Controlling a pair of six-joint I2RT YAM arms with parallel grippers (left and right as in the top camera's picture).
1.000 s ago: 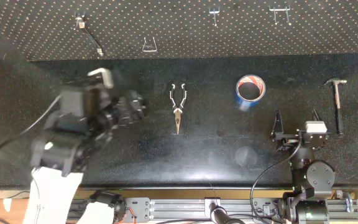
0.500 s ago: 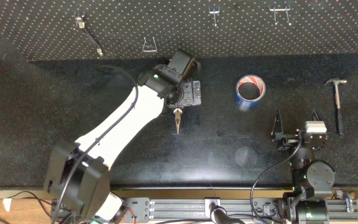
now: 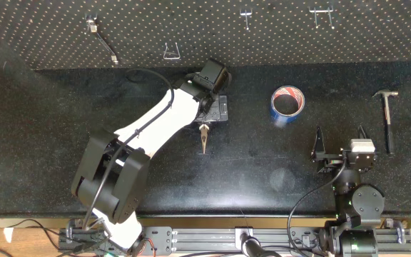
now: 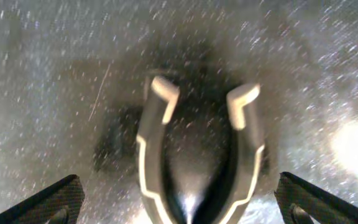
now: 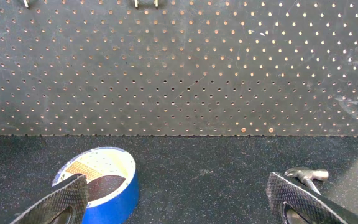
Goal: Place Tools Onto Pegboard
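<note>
Spread wide, my left gripper (image 4: pixel 182 194) is hanging over the white-trimmed handles of the needle-nose pliers (image 4: pixel 155 144), one finger (image 4: pixel 53 198) showing on each side of them, well clear and closing on nothing. From above, that gripper (image 3: pixel 216 108) is covering the handles, so only the nose of the pliers (image 3: pixel 203 138) is sticking out, pointing toward my bases. Bare black mat (image 3: pixel 148 157) is lying open on both sides of the pliers. The lower edge of the pegboard (image 3: pixel 191 28) is running just beyond the handle ends.

My right gripper (image 3: pixel 340 143) is sitting low near its own base with its fingers apart and nothing between them. Ahead of it, the blue tape roll (image 5: pixel 98 177) is lying flat on the mat, partly cut off behind one finger. The hammer (image 5: pixel 306 176) is showing only its head there. From above, the tape roll (image 3: pixel 287 103) and the hammer (image 3: pixel 387 121) are lying well apart, the hammer close to the mat's right edge.

Wire hooks (image 3: pixel 245 14) are standing out along the pegboard's upper rows. A thin dark item (image 3: pixel 104 41) is hanging at the left, too small for me to name. Print inside the tape's core is too small to read.
</note>
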